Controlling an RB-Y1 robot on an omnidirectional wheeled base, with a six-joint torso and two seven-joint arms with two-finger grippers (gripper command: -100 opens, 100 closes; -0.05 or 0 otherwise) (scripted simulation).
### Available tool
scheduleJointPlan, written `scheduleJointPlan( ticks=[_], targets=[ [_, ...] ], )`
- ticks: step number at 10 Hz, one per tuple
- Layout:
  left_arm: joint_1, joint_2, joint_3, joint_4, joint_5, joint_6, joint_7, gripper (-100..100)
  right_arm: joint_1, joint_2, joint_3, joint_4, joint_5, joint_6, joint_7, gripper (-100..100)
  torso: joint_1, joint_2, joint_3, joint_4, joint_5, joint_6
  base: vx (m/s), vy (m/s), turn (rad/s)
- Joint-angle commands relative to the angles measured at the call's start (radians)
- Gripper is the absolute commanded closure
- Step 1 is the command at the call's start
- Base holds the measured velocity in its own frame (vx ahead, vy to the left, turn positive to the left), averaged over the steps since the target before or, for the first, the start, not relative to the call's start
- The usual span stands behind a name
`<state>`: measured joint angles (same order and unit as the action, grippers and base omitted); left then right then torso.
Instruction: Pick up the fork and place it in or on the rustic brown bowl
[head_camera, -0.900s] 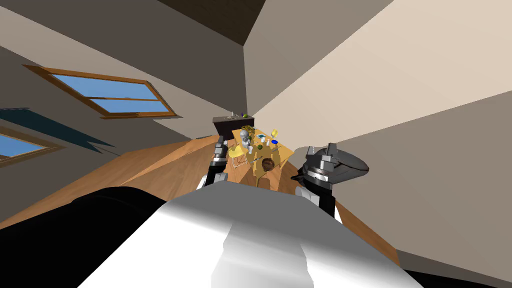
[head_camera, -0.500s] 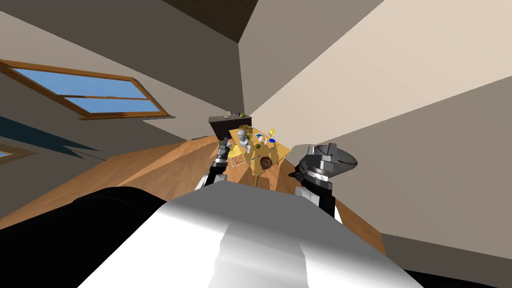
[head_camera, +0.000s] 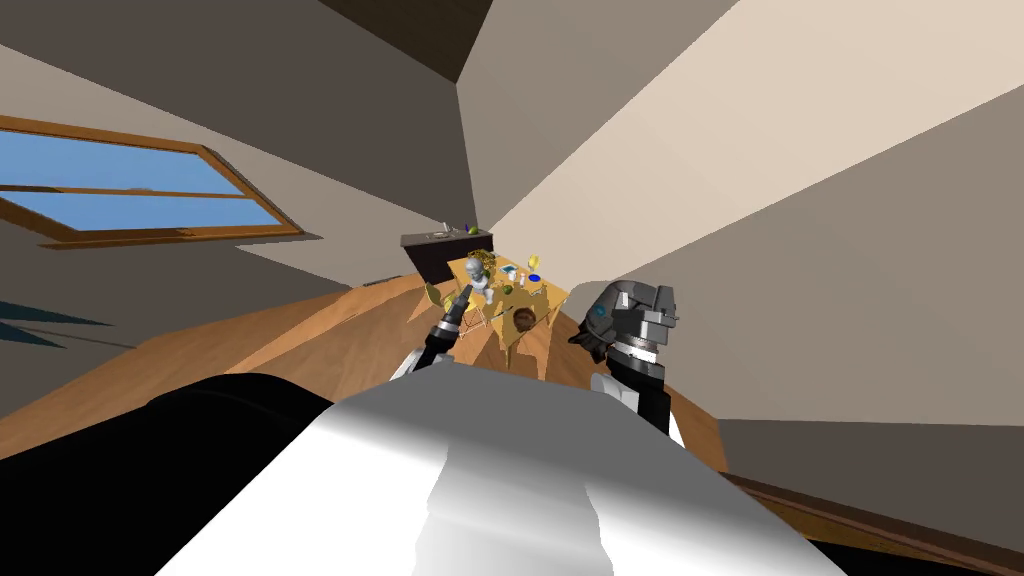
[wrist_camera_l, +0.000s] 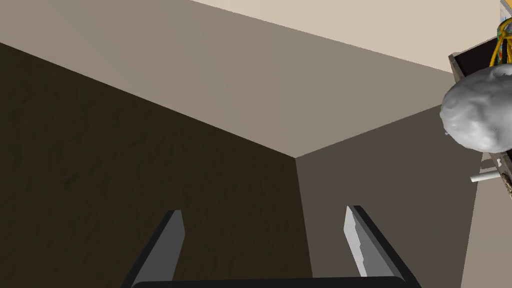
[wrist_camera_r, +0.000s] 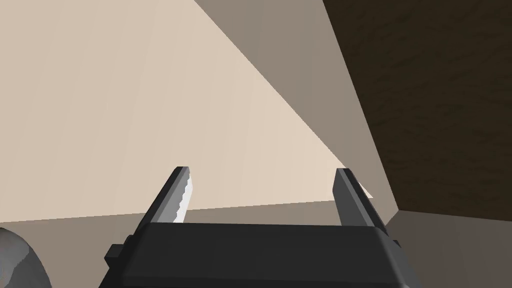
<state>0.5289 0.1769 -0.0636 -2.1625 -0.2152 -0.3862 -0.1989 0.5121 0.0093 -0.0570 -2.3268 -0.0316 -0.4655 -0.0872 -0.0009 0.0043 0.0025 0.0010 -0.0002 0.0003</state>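
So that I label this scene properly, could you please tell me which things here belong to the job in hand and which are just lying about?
Job: brown bowl on the wooden table; left gripper and right gripper, both open; the fork is too small to pick out.
Lying about: grey bust, yellow cup, blue dish, dark cabinet.

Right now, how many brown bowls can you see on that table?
1. The brown bowl sits near the closest corner of the yellow table. Smaller things crowd the far end around the grey bust, so another could be hidden there.
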Motion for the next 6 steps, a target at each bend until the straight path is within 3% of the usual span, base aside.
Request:
scheduleJointPlan(
  ticks=[1,2,4,5,6],
  targets=[
    [0.015,0.050,-0.035,0.028,-0.033,-0.004,-0.050,-100,0.000,0.000,0.000,0.000,0.000,0.000,0.000,0,0.000,0.000,0.000,0.000,0.000,0.000,-0.073,-0.036,-0.368],
    [0.015,0.054,-0.035,0.028,-0.033,-0.004,-0.053,-100,0.000,0.000,0.000,0.000,0.000,0.000,0.000,0,-0.001,0.001,0.000,0.000,0.000,0.000,-0.059,-0.011,-0.090],
    [0.029,0.119,-0.089,0.069,-0.083,-0.003,-0.121,-100,0.000,0.000,0.000,0.000,0.000,0.000,0.000,0,0.000,0.000,0.000,0.000,0.000,0.000,-0.071,-0.031,-0.293],
    [0.029,0.127,-0.089,0.069,-0.083,-0.003,-0.131,-100,0.000,0.000,0.000,0.000,0.000,0.000,0.000,0,-0.001,0.001,0.001,0.000,0.000,0.000,-0.062,-0.017,-0.108],
    [0.036,0.165,-0.118,0.092,-0.110,-0.002,-0.170,-100,0.000,0.000,0.000,0.000,0.000,0.000,0.000,0,0.001,0.000,0.000,0.000,0.000,-0.001,-0.056,-0.021,-0.192]
  ],
)
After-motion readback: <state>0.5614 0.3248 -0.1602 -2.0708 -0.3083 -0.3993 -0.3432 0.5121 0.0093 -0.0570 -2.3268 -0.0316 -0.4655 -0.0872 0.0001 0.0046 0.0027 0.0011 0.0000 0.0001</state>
